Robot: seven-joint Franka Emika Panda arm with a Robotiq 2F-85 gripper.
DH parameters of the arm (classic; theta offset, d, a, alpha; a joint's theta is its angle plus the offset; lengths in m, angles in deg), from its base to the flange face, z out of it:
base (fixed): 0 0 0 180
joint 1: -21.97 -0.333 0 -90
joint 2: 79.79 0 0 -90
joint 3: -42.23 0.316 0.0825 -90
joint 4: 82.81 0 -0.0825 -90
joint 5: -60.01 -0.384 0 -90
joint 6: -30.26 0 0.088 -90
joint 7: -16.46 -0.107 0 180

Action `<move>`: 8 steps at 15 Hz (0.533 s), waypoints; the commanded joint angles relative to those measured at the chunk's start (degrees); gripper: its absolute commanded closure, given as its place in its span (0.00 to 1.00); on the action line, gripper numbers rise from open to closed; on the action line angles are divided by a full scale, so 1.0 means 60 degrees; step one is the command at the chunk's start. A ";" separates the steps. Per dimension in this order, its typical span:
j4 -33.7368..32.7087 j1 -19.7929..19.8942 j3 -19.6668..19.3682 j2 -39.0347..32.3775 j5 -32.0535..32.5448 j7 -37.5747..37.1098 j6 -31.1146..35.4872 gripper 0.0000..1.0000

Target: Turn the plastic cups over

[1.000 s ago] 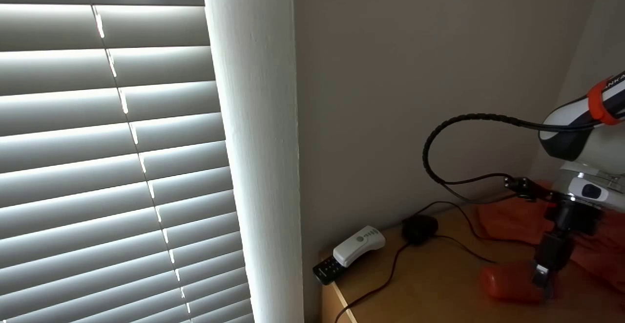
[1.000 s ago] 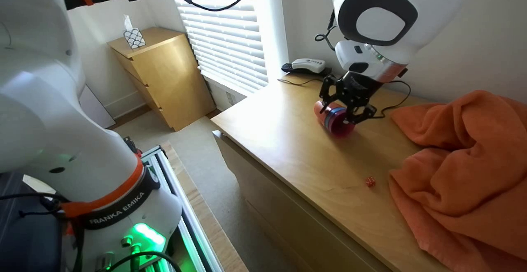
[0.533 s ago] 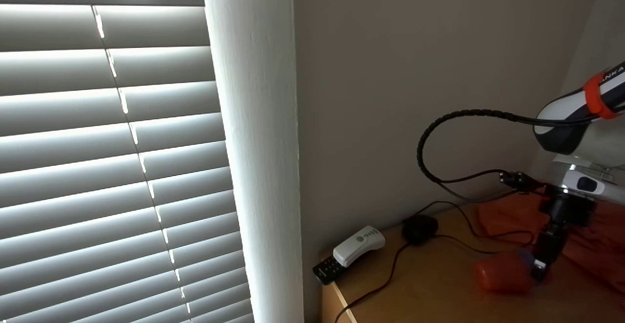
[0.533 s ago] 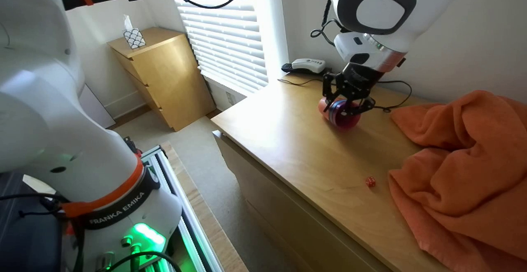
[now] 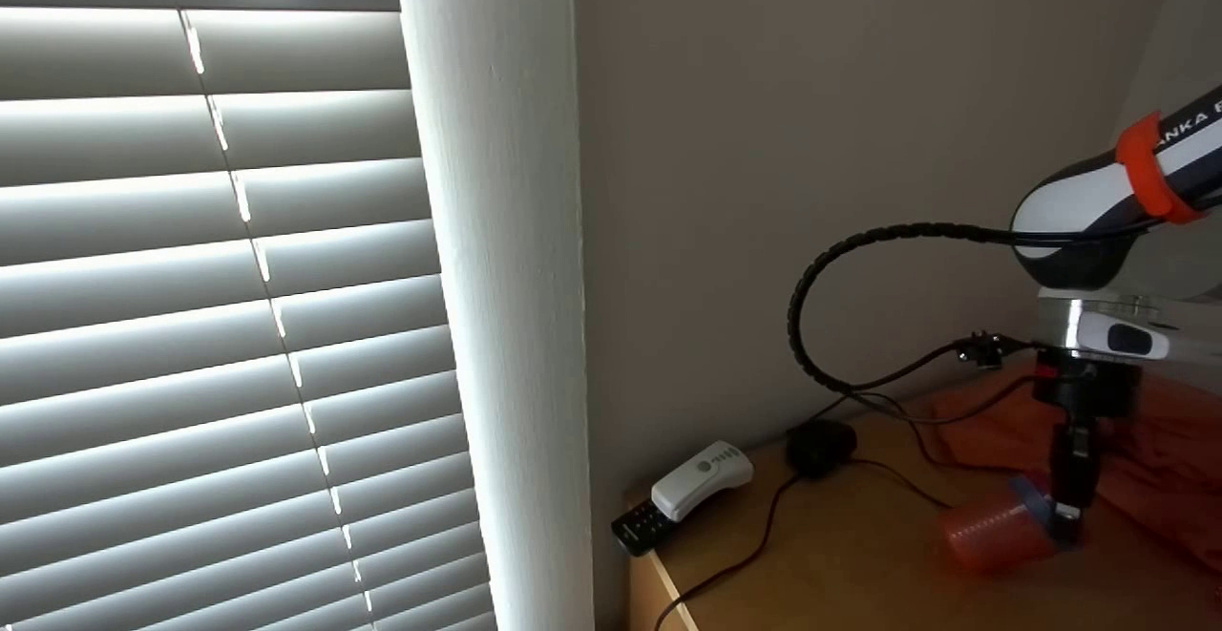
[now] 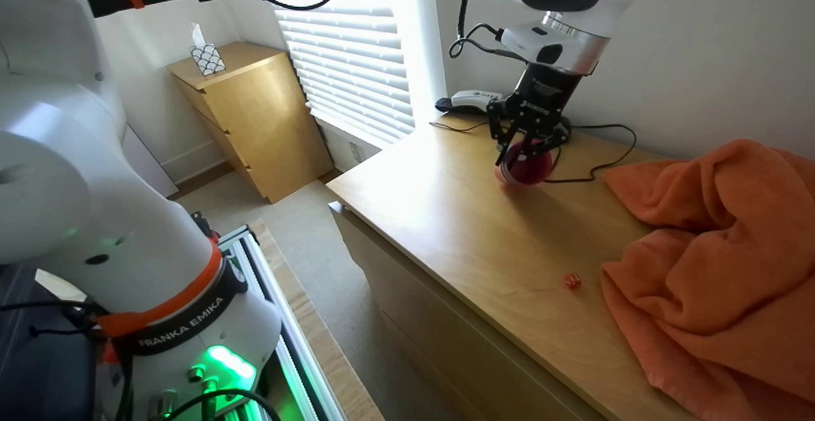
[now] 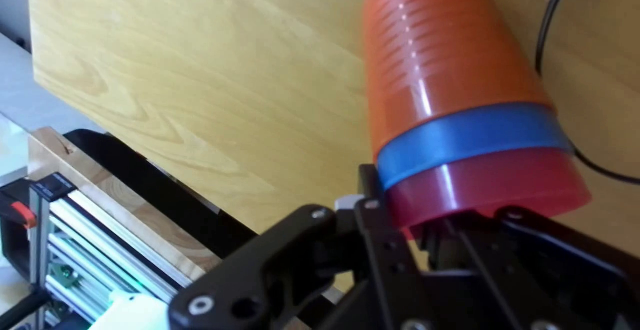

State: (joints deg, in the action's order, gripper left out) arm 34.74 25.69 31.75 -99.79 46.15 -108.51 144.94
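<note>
A nested stack of plastic cups (image 7: 445, 55) lies tilted on its side, orange outside with a blue band and a red band at the mouth. The stack also shows in both exterior views (image 5: 998, 531) (image 6: 533, 167). My gripper (image 7: 412, 205) is shut on the cups at the rim: one finger lies along the outside of the wall and the other goes into the mouth, its tip hidden by the red rim. The gripper shows in both exterior views (image 5: 1064, 515) (image 6: 517, 153), above the mouth end, which is raised. I cannot tell whether the base touches the wooden top (image 6: 458, 217).
A crumpled orange cloth (image 6: 732, 249) covers one end of the top. A small red die (image 6: 573, 281) lies near it. A white remote (image 5: 704, 480), a black remote (image 5: 642, 528), a black device (image 5: 821, 448) and cables are near the wall.
My gripper has turned more upright and moved up toward the wall and window. The stack has moved with it, its mouth end swinging up and its axis turning.
</note>
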 commanded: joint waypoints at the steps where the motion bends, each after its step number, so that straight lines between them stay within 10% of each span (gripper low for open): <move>1: -0.0086 -0.0266 0.0044 0.0133 0.1080 -0.0140 -0.0331 0.98; 8: -0.0538 -0.0894 0.0237 0.0024 0.3078 -0.0492 -0.1355 0.99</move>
State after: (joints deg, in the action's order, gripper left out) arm 32.06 21.69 32.70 -99.32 59.78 -109.62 139.53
